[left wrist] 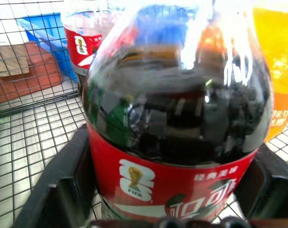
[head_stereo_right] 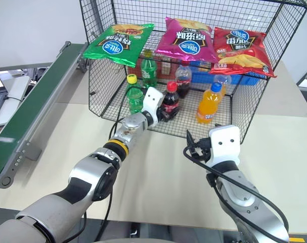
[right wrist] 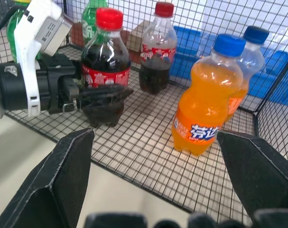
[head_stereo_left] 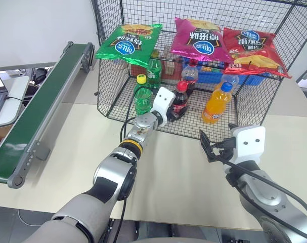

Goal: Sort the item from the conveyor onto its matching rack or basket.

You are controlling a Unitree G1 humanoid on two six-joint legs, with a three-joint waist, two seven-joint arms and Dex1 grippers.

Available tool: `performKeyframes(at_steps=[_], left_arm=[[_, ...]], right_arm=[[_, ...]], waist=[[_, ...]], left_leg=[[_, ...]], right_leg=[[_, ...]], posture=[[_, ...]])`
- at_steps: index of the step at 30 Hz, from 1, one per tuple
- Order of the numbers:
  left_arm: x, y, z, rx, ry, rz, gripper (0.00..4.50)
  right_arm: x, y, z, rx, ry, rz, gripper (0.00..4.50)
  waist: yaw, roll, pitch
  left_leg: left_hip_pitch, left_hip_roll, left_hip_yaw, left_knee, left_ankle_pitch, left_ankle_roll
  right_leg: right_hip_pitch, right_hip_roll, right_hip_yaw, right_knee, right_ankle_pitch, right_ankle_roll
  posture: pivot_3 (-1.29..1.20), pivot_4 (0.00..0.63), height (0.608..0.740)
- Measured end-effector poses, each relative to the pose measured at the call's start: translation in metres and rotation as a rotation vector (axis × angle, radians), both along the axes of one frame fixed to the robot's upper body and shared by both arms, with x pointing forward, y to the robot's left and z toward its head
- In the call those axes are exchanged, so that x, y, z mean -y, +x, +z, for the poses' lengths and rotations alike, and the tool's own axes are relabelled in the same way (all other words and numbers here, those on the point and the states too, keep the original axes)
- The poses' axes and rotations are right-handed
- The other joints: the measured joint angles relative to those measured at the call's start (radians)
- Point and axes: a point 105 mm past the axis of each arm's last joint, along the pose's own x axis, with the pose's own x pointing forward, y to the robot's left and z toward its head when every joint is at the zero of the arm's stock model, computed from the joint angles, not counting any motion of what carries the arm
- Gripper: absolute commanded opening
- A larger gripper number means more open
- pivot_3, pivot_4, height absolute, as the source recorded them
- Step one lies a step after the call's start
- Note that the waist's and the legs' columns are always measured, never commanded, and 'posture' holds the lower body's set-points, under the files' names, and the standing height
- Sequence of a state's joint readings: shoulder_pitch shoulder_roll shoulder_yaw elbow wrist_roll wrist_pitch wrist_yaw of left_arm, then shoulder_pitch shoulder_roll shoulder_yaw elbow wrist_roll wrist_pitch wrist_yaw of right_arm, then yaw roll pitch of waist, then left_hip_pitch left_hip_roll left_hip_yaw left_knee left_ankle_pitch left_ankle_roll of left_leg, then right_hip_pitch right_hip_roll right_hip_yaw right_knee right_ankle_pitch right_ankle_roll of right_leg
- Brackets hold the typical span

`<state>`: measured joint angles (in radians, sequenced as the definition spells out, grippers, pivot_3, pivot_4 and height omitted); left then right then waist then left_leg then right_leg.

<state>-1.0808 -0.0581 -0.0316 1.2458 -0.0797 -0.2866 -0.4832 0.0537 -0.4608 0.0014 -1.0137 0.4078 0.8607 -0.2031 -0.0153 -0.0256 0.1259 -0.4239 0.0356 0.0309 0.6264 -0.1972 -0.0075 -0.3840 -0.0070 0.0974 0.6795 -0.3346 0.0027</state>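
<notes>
Dark cola bottle [head_stereo_left: 179, 103] stands upright on the black wire cage's [head_stereo_left: 274, 96] mesh floor, between the left gripper's [right wrist: 102, 95] parted jaws; the right gripper [head_stereo_left: 212, 148] hovers over the bench [head_stereo_left: 72, 147], jaws apart.

Silver arms, white wrists, black claw fingers [right wrist: 68, 190].

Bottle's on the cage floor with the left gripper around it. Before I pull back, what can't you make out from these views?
- Left wrist view: the cola bottle cuts off at the top edge, cap unseen; whether the fingers touch its sides is unclear.
- Right wrist view: the left gripper hides part of the bottle below its label.
- Head views: chip bags hide the black wire cage's back.
- The conveyor runs off the left edge.
</notes>
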Motion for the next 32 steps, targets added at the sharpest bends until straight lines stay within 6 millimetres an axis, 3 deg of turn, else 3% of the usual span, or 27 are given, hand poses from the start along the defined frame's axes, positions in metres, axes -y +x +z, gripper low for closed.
performKeyframes(at_steps=[7, 16, 24, 27, 30, 32], left_arm=[[-0.009, -0.001, -0.007, -0.021, 0.006, -0.023, 4.45], [-0.052, -0.011, -0.020, -0.082, 0.065, -0.152, 4.45], [-0.108, -0.037, 0.015, 0.001, 0.168, -0.217, 4.45], [-0.130, -0.042, 0.035, 0.048, 0.205, -0.149, 4.45], [-0.170, -0.054, 0.060, 0.096, 0.224, -0.036, 4.45], [-0.183, -0.060, 0.064, 0.097, 0.221, 0.003, 4.45]], right_arm=[[-0.001, 0.003, 0.003, 0.003, 0.006, 0.025, 4.50], [0.006, 0.011, 0.000, -0.018, -0.002, 0.036, 4.50], [0.019, 0.013, -0.001, -0.026, -0.021, 0.049, 4.50], [0.020, 0.013, 0.001, -0.015, -0.026, 0.068, 4.50], [0.027, 0.011, 0.002, -0.005, -0.027, 0.063, 4.50], [0.031, 0.013, 0.001, -0.006, -0.022, 0.053, 4.50]], waist=[[-0.002, 0.003, -0.002], [-0.006, 0.005, -0.003], [-0.006, 0.006, -0.004], [-0.007, 0.007, -0.004], [-0.015, 0.007, -0.004], [-0.013, 0.008, -0.005]], left_leg=[[0.000, 0.000, 0.000, 0.000, 0.000, 0.000], [0.001, 0.000, -0.001, 0.000, 0.000, 0.000], [0.001, 0.000, -0.007, 0.001, 0.000, 0.000], [0.002, 0.001, -0.007, 0.001, 0.000, 0.000], [0.003, 0.002, -0.008, 0.001, 0.000, 0.000], [0.004, 0.002, -0.008, 0.001, 0.000, 0.000]], right_leg=[[0.001, 0.000, 0.000, 0.000, 0.000, 0.000], [0.001, 0.000, 0.000, 0.001, 0.000, 0.000], [0.002, 0.000, 0.000, 0.002, 0.000, 0.000], [0.003, 0.000, 0.000, 0.002, 0.000, 0.000], [0.003, 0.000, 0.000, 0.003, 0.000, 0.000], [0.005, 0.000, 0.000, 0.002, 0.000, 0.000]], posture=[[0.00, 0.150, 0.740], [0.00, 0.150, 0.740], [0.00, 0.150, 0.740], [0.00, 0.150, 0.740], [0.00, 0.150, 0.740], [0.00, 0.150, 0.740]])
